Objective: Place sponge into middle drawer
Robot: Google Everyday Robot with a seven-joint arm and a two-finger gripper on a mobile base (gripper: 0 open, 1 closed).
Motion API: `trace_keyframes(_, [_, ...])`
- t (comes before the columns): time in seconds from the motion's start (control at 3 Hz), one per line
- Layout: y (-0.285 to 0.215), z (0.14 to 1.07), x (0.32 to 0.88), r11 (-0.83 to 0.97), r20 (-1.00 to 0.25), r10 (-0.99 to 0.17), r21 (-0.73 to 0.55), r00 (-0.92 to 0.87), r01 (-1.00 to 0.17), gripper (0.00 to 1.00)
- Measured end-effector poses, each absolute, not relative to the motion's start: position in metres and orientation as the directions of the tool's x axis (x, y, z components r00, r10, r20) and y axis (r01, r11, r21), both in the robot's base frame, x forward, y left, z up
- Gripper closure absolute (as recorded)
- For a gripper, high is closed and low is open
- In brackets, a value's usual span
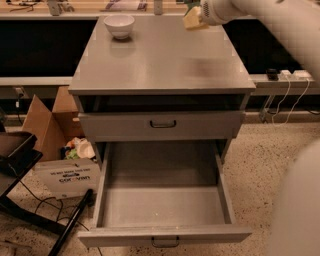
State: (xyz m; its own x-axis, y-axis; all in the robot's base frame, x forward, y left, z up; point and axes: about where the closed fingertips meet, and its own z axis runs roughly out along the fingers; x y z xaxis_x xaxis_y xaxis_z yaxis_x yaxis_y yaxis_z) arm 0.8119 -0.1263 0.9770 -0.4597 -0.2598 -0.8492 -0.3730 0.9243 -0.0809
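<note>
The sponge [192,20], pale yellow with a dark green edge on top, is at the top of the camera view, raised above the back right of the grey cabinet top [160,65]. My gripper [201,15] comes in from the top right on its white arm and is shut on the sponge. The middle drawer [162,205] is pulled wide open at the bottom of the cabinet. Its flat grey floor is bare and it has a small dark loop handle [165,243]. It lies well below and in front of the gripper.
A white bowl [119,25] stands at the back left of the cabinet top. A shut grey drawer front [162,124] is above the open drawer. Cardboard boxes [55,145] and a dark stand [20,170] are on the left. My white arm body [300,200] fills the right.
</note>
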Motion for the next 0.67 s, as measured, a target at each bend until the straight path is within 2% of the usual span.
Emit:
trace_keyframes(0.33, [-0.154,1.003,0.733,0.948,-0.825,-0.235,-0.079,-0.514,-0.307,1.0])
trace_keyframes(0.67, [-0.174,1.013,0.603,0.979,-0.786,-0.096,0.037,-0.611,-0.201,1.0])
